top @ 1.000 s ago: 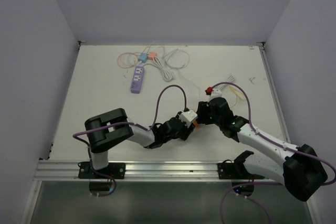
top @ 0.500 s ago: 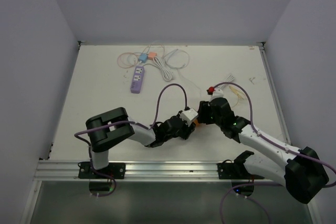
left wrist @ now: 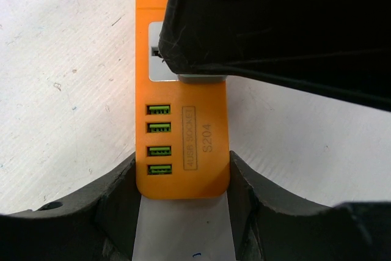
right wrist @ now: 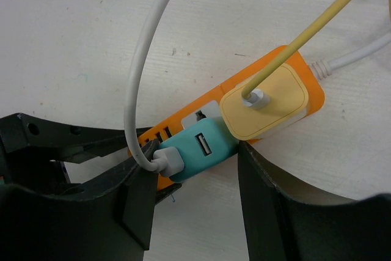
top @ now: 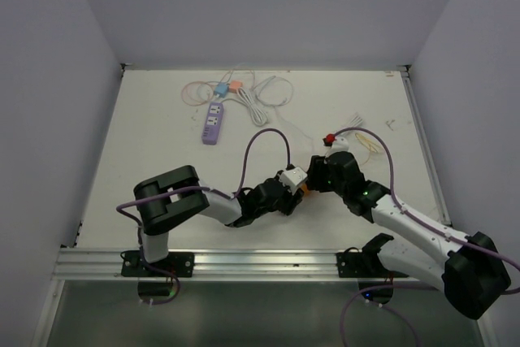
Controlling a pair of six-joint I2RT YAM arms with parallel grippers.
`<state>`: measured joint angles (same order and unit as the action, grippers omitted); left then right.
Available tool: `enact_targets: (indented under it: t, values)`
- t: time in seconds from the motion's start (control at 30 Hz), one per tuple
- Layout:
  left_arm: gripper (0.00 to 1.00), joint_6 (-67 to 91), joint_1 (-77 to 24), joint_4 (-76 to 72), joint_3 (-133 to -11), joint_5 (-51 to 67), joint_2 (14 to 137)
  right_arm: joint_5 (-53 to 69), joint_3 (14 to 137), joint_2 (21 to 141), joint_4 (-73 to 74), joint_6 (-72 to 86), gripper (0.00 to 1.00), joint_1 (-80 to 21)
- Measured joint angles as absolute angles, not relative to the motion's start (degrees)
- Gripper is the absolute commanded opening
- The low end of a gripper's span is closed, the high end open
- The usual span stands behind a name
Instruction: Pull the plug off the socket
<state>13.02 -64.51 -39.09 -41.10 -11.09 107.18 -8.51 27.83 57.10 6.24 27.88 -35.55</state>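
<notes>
Your left gripper (left wrist: 182, 174) is clamped across the USB end of the flat orange plastic power strip (left wrist: 201, 145); hold it down firmly. Further right, the teal rectangular plug (right wrist: 197, 146) sits seated in that strip, with your right gripper (right wrist: 194, 166) closed against its two ends. Pull straight out, without rocking the square yellow plug (right wrist: 264, 105) just beside it.

Plain white table (top: 146, 136) boxed in by pale lavender walls (top: 268, 6) on three sides. Metal rail (top: 260, 262) along the near edge, light's soft and even.
</notes>
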Motion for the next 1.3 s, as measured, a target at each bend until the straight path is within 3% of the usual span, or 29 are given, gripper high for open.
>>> enact_targets:
  t: [1.3]
  values:
    - [0.0, 16.99, -64.49, -35.05, -43.4, -9.85, 106.98, -8.91, 31.29, 58.61, 11.92, 23.81, 0.0, -35.48]
